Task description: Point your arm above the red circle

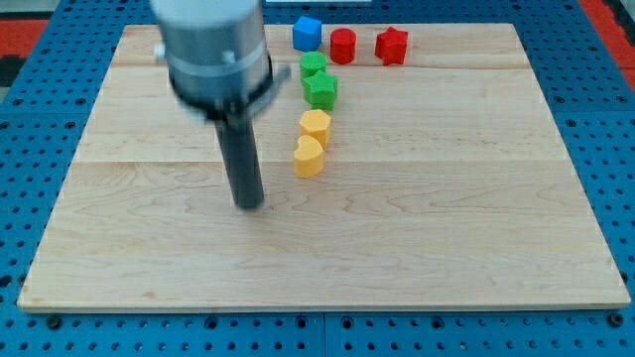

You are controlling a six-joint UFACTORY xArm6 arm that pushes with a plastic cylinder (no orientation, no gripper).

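Note:
The red circle block [342, 46] sits near the view's top, between a blue cube [307, 34] on its left and a red star [391, 46] on its right. My tip [248, 203] rests on the board left of centre, well below and to the left of the red circle. It stands left of the yellow blocks and touches no block.
A green block [313, 65] and a green star [320, 90] lie below the blue cube. A yellow hexagon [316, 126] and a yellow heart [309, 157] lie below them. The wooden board [476, 198] sits on a blue pegboard.

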